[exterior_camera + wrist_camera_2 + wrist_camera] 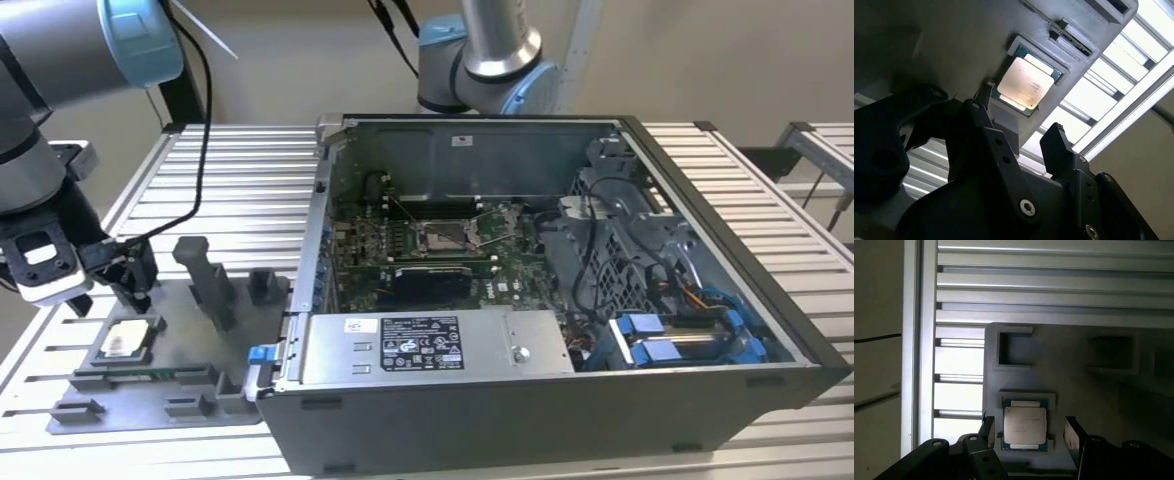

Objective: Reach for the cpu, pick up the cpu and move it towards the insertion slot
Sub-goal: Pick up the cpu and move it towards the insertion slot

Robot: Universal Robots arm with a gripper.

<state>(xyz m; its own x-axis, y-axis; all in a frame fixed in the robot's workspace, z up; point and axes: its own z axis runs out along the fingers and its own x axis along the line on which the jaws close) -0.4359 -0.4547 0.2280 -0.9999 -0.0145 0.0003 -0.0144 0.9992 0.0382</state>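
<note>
Cpu [1025, 426]: thin square chip, pale silver face, green edge; faint print, unreadable. Seated in a square recess of the grey fixture plate [1069, 385] on the slatted tabletop [240, 170].
End effector [1019, 110]: fingers spread, empty, flanking the chip, seemingly just above it.
Insertion slot [445, 237]: silver-framed, inside the open computer case [801, 340], well apart.

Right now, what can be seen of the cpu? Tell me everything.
The cpu is a small, thin square chip with a pale silver metal lid on a green-edged board. It lies flat, face up, seated in a shallow square pocket of the grey fixture plate, at the exterior view's left. The open claw hangs close over it, one finger to either side, apparently not touching it.
</note>
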